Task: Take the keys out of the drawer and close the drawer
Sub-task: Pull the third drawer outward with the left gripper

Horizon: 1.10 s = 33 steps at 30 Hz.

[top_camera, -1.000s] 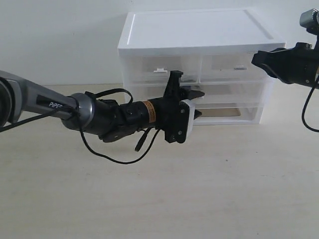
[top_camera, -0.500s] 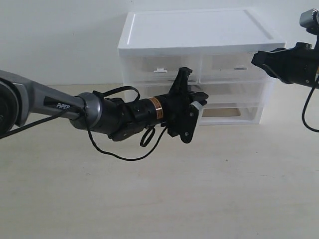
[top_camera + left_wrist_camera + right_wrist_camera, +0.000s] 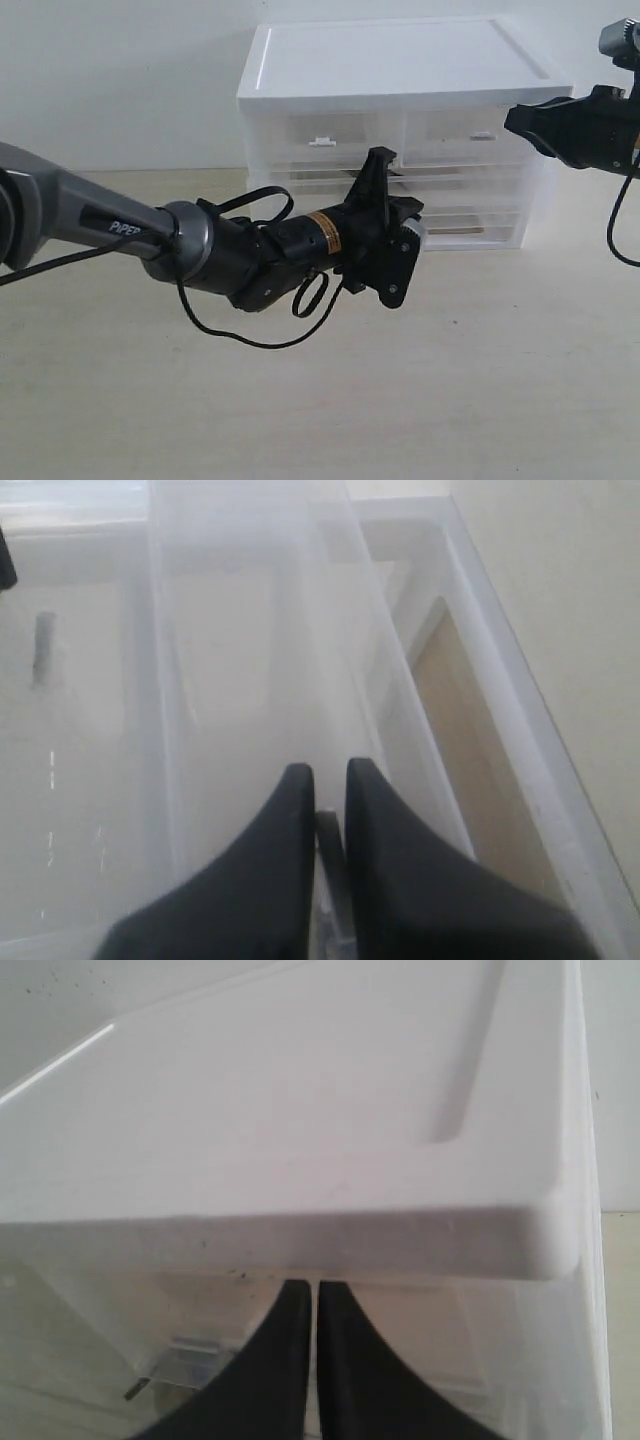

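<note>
The wide translucent drawer [image 3: 470,186] sits in the middle row of a white plastic cabinet [image 3: 400,55], below two half-width drawers. My left gripper [image 3: 416,214] is rolled on its side and pressed against the drawer front. In the left wrist view its fingers [image 3: 290,810] are shut on the small tab handle [image 3: 327,830] of the drawer [image 3: 250,680]. The dark keys show in part inside the drawer, behind my left gripper's fingers. My right gripper [image 3: 512,120] hovers shut and empty at the cabinet's upper right corner. In the right wrist view, the right gripper [image 3: 316,1288] is just under the lid's edge [image 3: 300,1230].
Another wide drawer [image 3: 480,228] lies at the cabinet's bottom. The pale wooden table [image 3: 450,380] spreads in front of the cabinet. The left arm's black cable [image 3: 250,335] loops down near the tabletop. A white wall stands behind.
My left gripper has rolled, moved right and out from the cabinet, starting to pull the drawer open, and its fingers have come together on the handle. The right arm has stayed still.
</note>
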{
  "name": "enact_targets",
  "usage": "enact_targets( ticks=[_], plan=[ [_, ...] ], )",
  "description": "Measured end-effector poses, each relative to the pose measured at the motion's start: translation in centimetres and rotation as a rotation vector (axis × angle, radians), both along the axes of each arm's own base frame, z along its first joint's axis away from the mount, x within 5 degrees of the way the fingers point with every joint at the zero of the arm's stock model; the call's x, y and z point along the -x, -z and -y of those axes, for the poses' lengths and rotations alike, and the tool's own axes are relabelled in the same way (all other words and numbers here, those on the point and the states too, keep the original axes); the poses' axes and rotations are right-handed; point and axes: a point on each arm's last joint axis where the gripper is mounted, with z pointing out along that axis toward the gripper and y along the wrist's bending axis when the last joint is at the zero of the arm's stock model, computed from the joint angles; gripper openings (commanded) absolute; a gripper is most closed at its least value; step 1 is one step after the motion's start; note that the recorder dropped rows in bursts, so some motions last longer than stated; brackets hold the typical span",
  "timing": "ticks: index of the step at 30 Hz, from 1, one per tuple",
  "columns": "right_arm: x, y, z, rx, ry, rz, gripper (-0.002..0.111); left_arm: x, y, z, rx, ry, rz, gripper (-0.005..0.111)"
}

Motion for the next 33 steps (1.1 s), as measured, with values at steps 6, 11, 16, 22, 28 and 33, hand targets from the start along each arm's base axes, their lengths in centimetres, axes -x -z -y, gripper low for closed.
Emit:
enact_targets(
  ticks=[6, 11, 16, 22, 28, 33],
  plan=[
    [0.0, 0.0, 0.0, 0.004, 0.001, 0.0, 0.0, 2.9, -0.2, -0.7, -0.021, 0.017, -0.02, 0.004],
    [0.0, 0.1, 0.0, 0.007, 0.004, -0.004, 0.0, 5.8, -0.2, -0.4, -0.021, 0.059, -0.031, 0.004],
    [0.0, 0.1, 0.1, 0.008, 0.005, -0.005, 0.0, 7.9, -0.4, 0.3, -0.029, 0.079, -0.033, 0.004],
    [0.0, 0.1, 0.1, 0.011, 0.006, -0.007, 0.0, 8.0, -0.4, 0.3, -0.032, 0.071, -0.034, 0.004],
    [0.0, 0.1, 0.1, 0.011, 0.006, -0.007, 0.0, 8.0, -0.5, 0.3, -0.028, 0.068, -0.039, 0.012],
    [0.0, 0.1, 0.1, 0.011, 0.006, -0.007, 0.0, 8.8, -0.4, -0.1, 0.039, 0.094, -0.006, 0.043]
  ],
)
